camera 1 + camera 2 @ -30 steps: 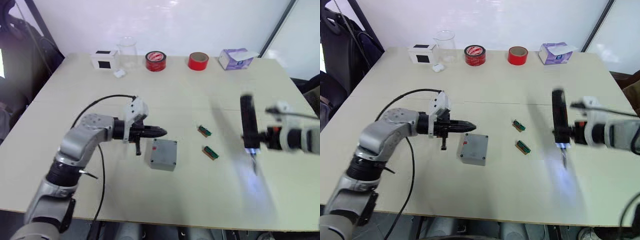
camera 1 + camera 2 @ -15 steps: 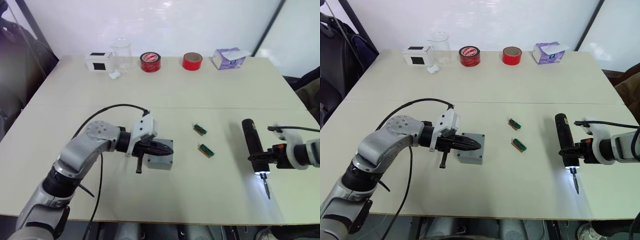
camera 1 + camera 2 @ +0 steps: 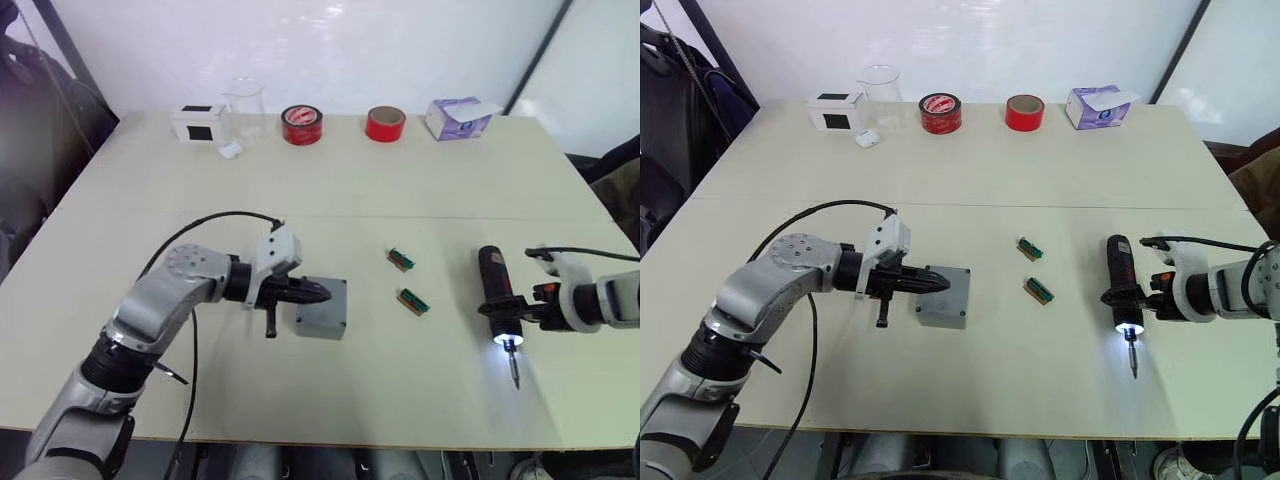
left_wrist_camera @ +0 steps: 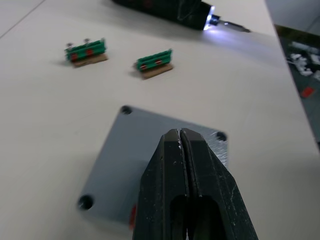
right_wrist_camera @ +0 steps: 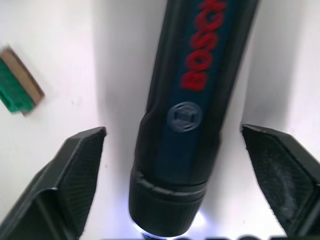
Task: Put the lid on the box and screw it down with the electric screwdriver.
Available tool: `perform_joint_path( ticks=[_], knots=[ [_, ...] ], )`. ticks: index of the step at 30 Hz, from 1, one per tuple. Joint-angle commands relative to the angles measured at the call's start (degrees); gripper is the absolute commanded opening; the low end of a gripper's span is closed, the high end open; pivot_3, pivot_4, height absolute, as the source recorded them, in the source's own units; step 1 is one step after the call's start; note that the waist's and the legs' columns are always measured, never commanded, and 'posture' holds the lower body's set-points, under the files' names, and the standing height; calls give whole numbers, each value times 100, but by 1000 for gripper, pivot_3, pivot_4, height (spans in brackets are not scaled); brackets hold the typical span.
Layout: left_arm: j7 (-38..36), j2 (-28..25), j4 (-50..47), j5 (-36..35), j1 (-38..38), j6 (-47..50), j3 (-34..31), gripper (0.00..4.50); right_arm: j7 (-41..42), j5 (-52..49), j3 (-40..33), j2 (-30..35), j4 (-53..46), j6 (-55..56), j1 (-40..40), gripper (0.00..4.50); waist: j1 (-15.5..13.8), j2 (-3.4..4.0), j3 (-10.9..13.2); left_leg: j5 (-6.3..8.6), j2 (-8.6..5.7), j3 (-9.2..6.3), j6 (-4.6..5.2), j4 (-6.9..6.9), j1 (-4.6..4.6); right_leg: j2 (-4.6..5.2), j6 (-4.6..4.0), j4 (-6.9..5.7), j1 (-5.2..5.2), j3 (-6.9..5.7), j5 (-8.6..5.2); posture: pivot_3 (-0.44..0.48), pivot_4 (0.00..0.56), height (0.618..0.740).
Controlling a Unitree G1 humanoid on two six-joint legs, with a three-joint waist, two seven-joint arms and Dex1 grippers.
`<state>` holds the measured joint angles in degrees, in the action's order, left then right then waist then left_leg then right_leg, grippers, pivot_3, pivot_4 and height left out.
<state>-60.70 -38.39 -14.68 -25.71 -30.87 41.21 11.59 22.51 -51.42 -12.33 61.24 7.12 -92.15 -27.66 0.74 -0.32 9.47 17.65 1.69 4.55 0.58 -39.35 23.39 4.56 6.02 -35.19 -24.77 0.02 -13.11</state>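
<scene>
The grey box (image 3: 319, 326) stands mid-table with the lid (image 4: 145, 150) lying flat on top of it, holes at its corners. My left gripper (image 4: 180, 133) is shut and empty, its tips (image 3: 320, 293) over the lid's middle. To the right, the black electric screwdriver (image 3: 495, 295) lies on the table with its tip light (image 3: 505, 342) on and its bit pointing toward the front edge. My right gripper (image 5: 172, 131) is open, with one finger on each side of the screwdriver's body and bare table showing in both gaps.
Two small green-brown pieces (image 3: 403, 260) (image 3: 414, 301) lie between box and screwdriver. Along the back edge stand a white box with a black label (image 3: 198, 122), a clear beaker (image 3: 243, 103), two red tape rolls (image 3: 301, 124) (image 3: 383, 123) and a purple tissue box (image 3: 455, 117).
The screwdriver has gone from upright in the right gripper to lying on the table, a little further left. The left gripper has drawn back slightly across the lid.
</scene>
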Motion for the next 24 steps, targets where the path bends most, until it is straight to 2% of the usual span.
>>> perform_joint_path(
  ticks=[1,4,6,9,12,16,24],
  knots=[
    [72,-454,79,-172,67,106,-853,0,383,-448,-615,392,-783,87,-626,4461,4,6,2,0,0,0,0,0,1,0,1,-4,-3,0,1,0,150,740],
    [70,-635,248,-85,133,41,-941,0,453,-781,-722,65,-1612,-22,-1101,4461,25,7,1,0,10,0,0,7,-3,-10,3,-10,-11,-2,1,0,150,740],
    [95,-638,377,29,130,-38,-840,0,402,-751,-532,-150,-2227,115,-1085,4461,0,-3,-2,0,14,-12,0,10,-4,-16,2,-10,-6,-12,1,0,150,740],
    [56,-594,402,284,273,-182,-416,0,575,-987,202,-693,-3750,553,-601,4461,-38,-15,-5,0,13,-12,-1,10,0,-12,0,-6,4,-25,0,0,150,740],
    [65,-533,406,525,435,-360,-100,0,602,-739,992,-1039,-4650,1047,-1,4461,-39,-15,-5,0,6,-15,-2,10,5,5,1,-3,3,-21,0,0,150,740],
    [198,-242,397,490,520,-222,72,0,329,-462,1619,-1619,-4929,1407,382,4461,-28,-25,-5,0,-3,-8,-1,-6,14,21,1,3,4,-14,1,0,150,740],
    [205,-93,151,736,577,-283,535,0,236,-13,2103,-1939,-4718,1593,505,4461,-16,-26,-5,0,1,-13,-1,-33,5,11,-5,-12,15,-15,0,0,150,740]
  ],
)
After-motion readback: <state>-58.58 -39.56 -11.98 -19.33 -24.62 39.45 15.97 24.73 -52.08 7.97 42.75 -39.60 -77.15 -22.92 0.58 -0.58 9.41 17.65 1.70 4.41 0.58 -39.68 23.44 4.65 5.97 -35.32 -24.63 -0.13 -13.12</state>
